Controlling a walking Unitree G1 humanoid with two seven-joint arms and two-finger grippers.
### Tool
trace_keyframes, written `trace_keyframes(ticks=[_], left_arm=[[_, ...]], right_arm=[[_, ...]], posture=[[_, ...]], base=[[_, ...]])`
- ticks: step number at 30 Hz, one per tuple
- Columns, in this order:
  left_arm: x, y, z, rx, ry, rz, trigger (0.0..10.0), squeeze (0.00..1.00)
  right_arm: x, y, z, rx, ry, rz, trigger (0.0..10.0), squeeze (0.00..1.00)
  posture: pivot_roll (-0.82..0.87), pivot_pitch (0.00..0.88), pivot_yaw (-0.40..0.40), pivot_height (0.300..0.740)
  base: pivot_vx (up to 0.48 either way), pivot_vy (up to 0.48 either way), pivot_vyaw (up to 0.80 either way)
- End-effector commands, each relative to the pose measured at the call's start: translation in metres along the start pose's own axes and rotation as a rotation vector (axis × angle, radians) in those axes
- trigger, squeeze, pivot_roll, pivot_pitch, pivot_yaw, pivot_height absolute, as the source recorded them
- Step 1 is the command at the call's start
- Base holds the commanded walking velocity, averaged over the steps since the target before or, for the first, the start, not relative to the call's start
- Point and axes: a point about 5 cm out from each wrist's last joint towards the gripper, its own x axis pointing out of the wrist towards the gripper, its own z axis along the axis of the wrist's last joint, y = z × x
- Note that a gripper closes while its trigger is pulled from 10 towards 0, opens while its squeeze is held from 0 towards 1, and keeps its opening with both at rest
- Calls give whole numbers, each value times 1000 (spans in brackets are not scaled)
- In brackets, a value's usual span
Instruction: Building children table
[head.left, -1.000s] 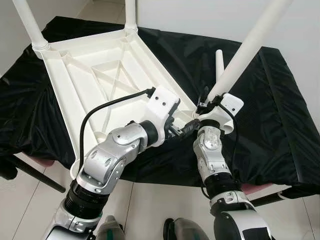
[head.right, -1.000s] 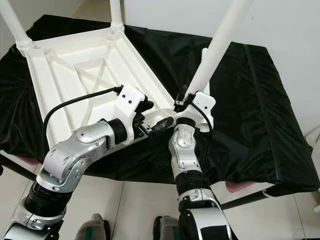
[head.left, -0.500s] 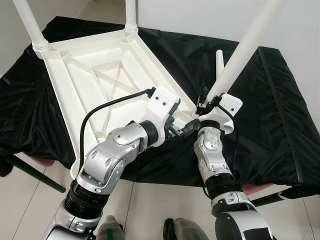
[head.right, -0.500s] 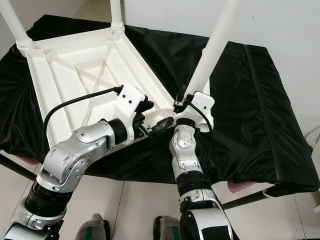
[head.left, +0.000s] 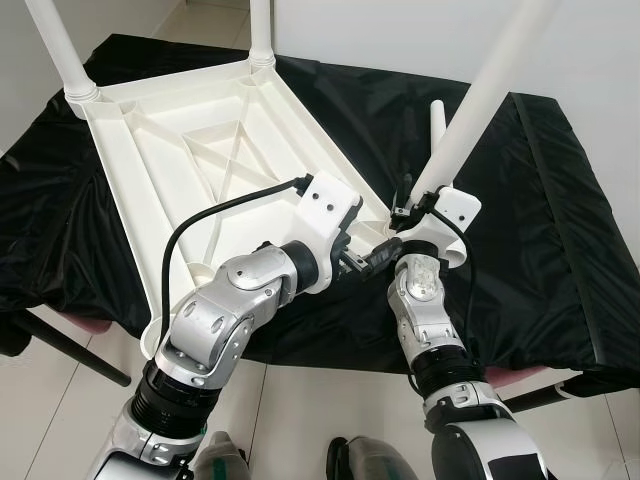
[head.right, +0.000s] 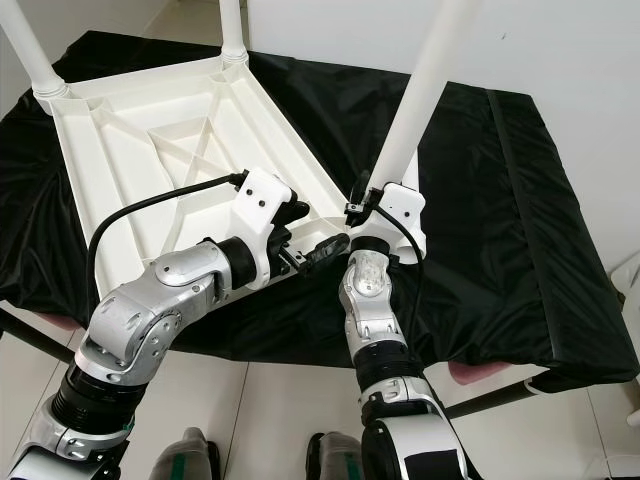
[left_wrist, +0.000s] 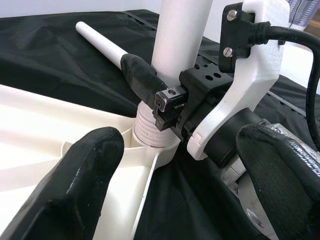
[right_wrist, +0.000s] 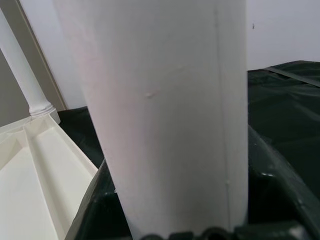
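Note:
A white plastic children's table (head.left: 200, 150) lies upside down on a black-covered surface. Two white legs (head.left: 60, 50) stand in its far corners. My right gripper (head.left: 408, 196) is shut on a third leg (head.left: 470, 110), low down near its base. This leg leans to the right, with its threaded end at the near right corner socket (left_wrist: 152, 132). My left gripper (head.left: 372, 258) is open just in front of that corner, its fingers (left_wrist: 85, 180) spread wide either side of it. A loose fourth leg (head.left: 438, 130) lies on the cloth beyond.
The black cloth (head.left: 540, 220) covers a larger support table whose front edge runs close below my arms. A white wall (head.left: 600, 50) rises behind it. Tiled floor (head.left: 300, 410) and my feet are below.
The held leg has tipped slightly more upright, its top swinging left. My right gripper shifted a little left with it. The left gripper has barely moved.

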Motion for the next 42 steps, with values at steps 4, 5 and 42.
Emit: trace_keyframes(ticks=[4,5,42], left_arm=[[0,-4,0,-4,-4,-18,10000,0],[1,-4,0,-5,-5,-19,10000,0],[2,-6,1,-12,-9,-31,10000,0]], right_arm=[[-17,-16,-39,-62,197,-35,10000,0],[-17,-16,-39,-60,197,-35,10000,137],[-5,-28,-27,-60,160,175,10000,0]], posture=[[3,72,-33,740],[2,72,-33,740],[-16,87,-33,740]], base=[[0,0,0],[0,0,0],[0,0,0]])
